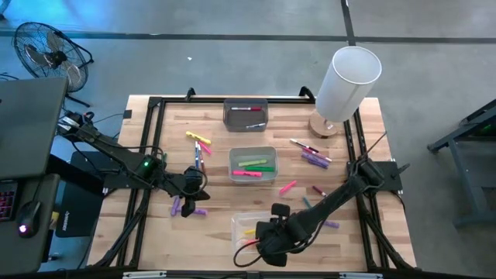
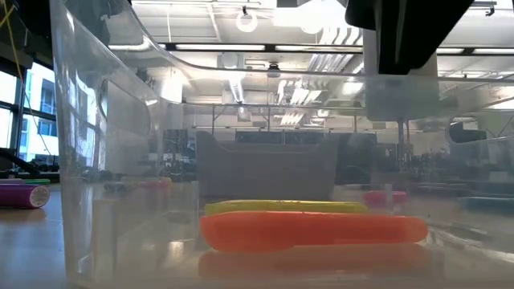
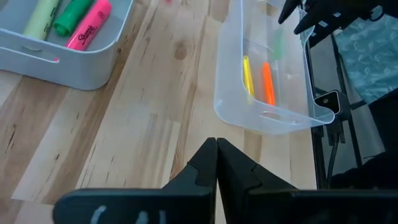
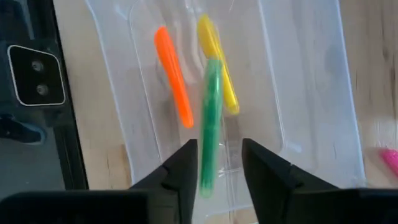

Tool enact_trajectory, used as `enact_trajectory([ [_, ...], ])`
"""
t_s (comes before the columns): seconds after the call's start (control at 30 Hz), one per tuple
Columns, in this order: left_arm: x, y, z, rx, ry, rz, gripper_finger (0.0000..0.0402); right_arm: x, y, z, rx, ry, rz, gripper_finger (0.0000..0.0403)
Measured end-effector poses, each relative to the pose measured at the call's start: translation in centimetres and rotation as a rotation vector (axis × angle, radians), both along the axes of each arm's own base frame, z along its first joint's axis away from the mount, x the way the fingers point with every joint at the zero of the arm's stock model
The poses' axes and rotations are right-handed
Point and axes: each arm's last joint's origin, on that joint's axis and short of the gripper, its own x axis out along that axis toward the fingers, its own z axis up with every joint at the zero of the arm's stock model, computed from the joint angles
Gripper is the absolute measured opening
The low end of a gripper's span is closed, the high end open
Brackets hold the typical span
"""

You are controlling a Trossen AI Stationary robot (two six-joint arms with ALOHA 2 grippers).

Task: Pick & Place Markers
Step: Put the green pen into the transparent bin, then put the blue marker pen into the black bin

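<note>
My right gripper [image 4: 219,171] is open and points down into the clear bin [image 1: 249,229] at the table's near edge. A green marker [image 4: 210,124] shows blurred in the gap between its fingers, lengthwise. Under it, an orange marker [image 4: 174,74] and a yellow marker [image 4: 217,62] lie on the bin's floor. My left gripper [image 3: 216,152] is shut over bare wood at near left, next to two purple markers [image 1: 177,206]. Loose markers lie scattered on the table: yellow and pink [image 1: 200,142], purple [image 1: 314,158], pink [image 1: 288,187]. My right gripper has the green marker's near end [image 4: 205,180] in the gap between its open fingers, which come from above. The marker sits close to one finger [image 4: 186,171] and apart from the other. Whether either finger touches it, I cannot tell.
A grey bin [image 1: 253,177] in the table's middle holds green and pink markers. Another grey bin [image 1: 246,122] at the far edge holds a dark marker. A tall white cylinder [image 1: 346,81] stands on a round wooden base at far right. A black frame borders the table.
</note>
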Motion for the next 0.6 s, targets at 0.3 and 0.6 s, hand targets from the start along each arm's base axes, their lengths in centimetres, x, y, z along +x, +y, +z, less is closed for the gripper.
enact_trajectory([
  [0.3,0.0,0.0,0.0,0.002,0.000,-0.001,0.0000,-2.0,-1.3,5.2,0.013,-0.102,-0.006,0.0120],
  [0.6,-0.1,0.5,-0.3,-0.136,0.033,0.283,0.0016,-7.9,-4.4,8.9,-0.030,-0.183,-0.124,0.0018],
])
